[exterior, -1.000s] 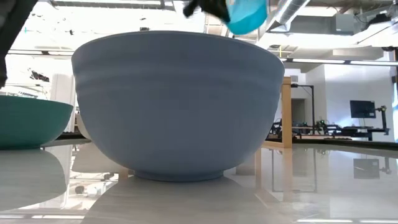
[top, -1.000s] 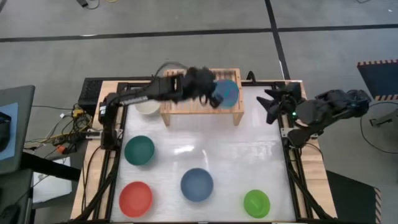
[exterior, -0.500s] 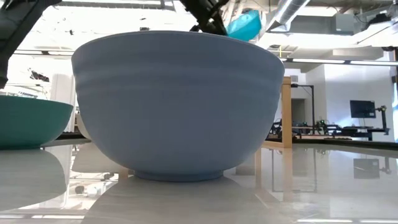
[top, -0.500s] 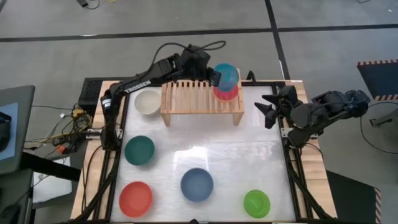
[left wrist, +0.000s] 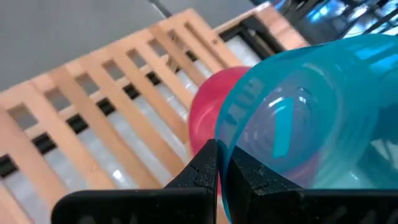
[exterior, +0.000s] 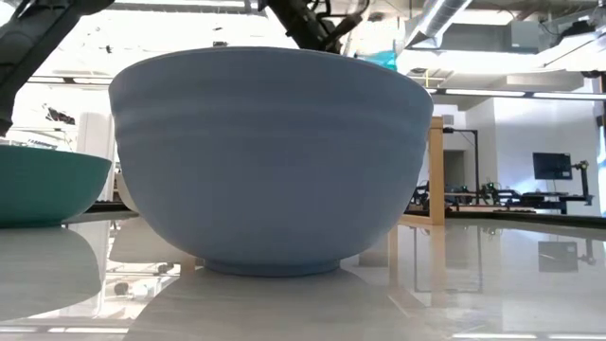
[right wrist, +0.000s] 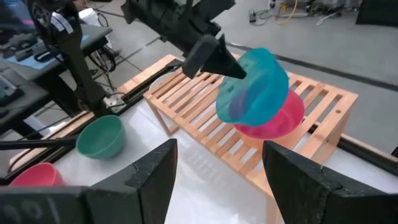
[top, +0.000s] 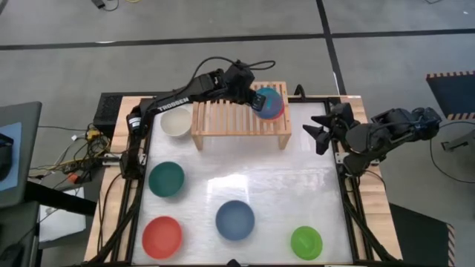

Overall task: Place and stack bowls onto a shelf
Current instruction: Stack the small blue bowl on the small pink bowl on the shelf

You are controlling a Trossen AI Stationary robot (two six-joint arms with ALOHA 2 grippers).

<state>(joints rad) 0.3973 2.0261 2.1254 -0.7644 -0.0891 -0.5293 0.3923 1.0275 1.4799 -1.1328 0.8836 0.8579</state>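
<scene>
My left gripper [top: 256,100] reaches over the right end of the light-wood shelf [top: 230,117] and is shut on the cyan bowl [top: 270,104]. This bowl is tilted right above the pink bowl [right wrist: 277,121], which stands on the slats; whether the two touch I cannot tell. In the low view only a sliver of the cyan bowl [exterior: 388,59] shows. My right gripper [top: 318,127] waits open near the table's right edge, level with the shelf. A yellow bowl is not in view. My left gripper pinches the cyan bowl's rim [left wrist: 225,140] between its two fingers [right wrist: 214,55]. They come from the table's left, slanting down. The bowl is tilted in the hold, its lower side hanging over the pink bowl [left wrist: 214,109].
The white bowl [top: 177,122] stands on the table left of the shelf. Teal [top: 166,179], red [top: 162,236], dark blue [top: 235,219] and green [top: 306,242] bowls stand nearer. The dark blue bowl [exterior: 270,161] fills the low view. The shelf's left and middle slats are bare.
My left gripper has carried the cyan bowl toward the far edge over the shelf's right end, then down toward the pink bowl, staying shut on its rim. The bowl now sits lower and tilted over the pink one.
</scene>
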